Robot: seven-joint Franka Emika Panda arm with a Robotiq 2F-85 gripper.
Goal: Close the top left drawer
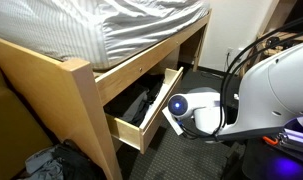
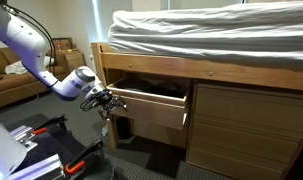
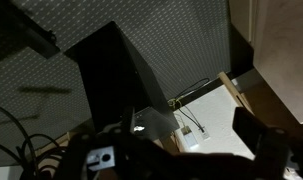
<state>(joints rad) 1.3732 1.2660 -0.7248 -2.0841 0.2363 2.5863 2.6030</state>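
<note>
The top left drawer of pale wood is pulled out from under the bed frame, with dark things inside; it also shows in an exterior view. My gripper is at the outer front face of the drawer near its end corner, also seen in an exterior view. I cannot tell whether it touches the wood. In the wrist view the two dark fingers stand wide apart with nothing between them. The drawer itself does not show clearly in the wrist view.
The striped mattress lies on the bed frame above the drawer. A shut wooden front is beside the drawer. A brown couch stands behind the arm. Dark clothes lie by the bed post. A black box and cables are below the wrist.
</note>
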